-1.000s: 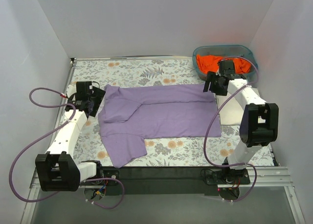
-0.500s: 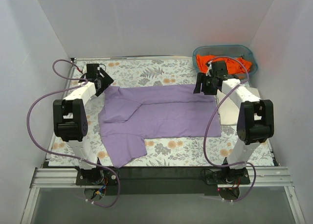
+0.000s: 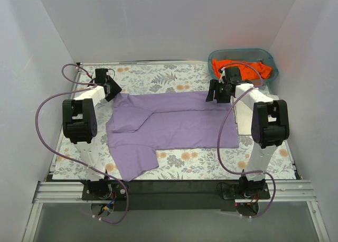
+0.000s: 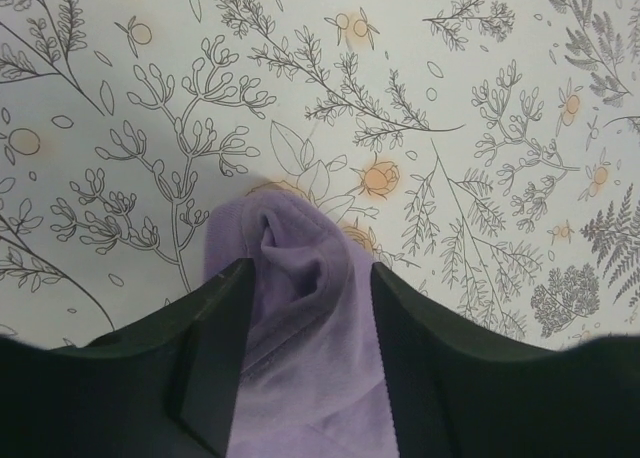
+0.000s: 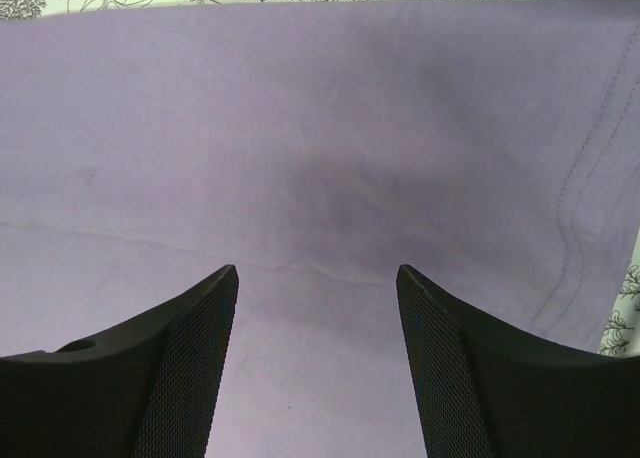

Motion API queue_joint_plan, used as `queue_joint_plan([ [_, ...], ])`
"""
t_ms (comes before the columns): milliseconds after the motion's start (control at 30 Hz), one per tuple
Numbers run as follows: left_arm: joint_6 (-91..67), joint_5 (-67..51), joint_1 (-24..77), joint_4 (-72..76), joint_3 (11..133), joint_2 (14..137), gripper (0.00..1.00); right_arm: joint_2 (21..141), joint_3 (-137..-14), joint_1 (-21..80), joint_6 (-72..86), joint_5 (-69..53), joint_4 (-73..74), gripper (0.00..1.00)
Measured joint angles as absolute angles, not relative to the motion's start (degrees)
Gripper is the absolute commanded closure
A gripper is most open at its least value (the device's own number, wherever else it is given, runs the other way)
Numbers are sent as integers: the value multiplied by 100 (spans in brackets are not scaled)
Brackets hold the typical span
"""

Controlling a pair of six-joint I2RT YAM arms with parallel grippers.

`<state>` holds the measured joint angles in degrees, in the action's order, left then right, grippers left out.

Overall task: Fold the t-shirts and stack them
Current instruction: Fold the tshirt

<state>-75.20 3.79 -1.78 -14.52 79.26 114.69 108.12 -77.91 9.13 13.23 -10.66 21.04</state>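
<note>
**White walls, a flowery table, and a long way to go**

White walls stand around a table with a flowery tablecloth (image 3: 158,75) on it. The purple shirt (image 3: 174,120) lies spread out in the middle of the top view. It is mostly flat. Near its left side one part is flipped over onto the body, and a sleeve sticks out at the lower left. I think the folding has only just begun.

The left gripper (image 3: 112,87) is at the upper left, on the far left corner of the purple shirt. In its own camera a bunch of purple cloth lies between and below its two open fingers (image 4: 215,348). They are closing on that corner.

The right gripper (image 3: 215,92) hangs over the far right edge of the same shirt. Its fingers are apart with nothing between them, only flat cloth below.

The orange shirt (image 3: 240,67) sits crumpled in the teal basket (image 3: 264,54) at the upper right. It has not been folded. A white shirt (image 3: 243,123) lies at the right, partly under the arm. It seems folded, but I cannot see it well.

Still to do: fold the purple shirt, fold the orange one, then pile them up.
</note>
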Motion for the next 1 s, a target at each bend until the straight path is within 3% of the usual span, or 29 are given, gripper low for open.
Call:
queue_joint_plan([
  [167, -7454, 360, -202, -1435, 8055, 11701, 85, 11004, -7791, 908, 1315, -998, 2032, 41],
  [300, -7463, 344, -357, -1391, 8073, 11723, 100, 11118, -7789, 873, 1310, -891, 2032, 41],
  [1000, -7561, 183, -856, -1092, 8125, 11850, 92, 11091, -7599, 462, 1361, -838, 1758, 43],
])
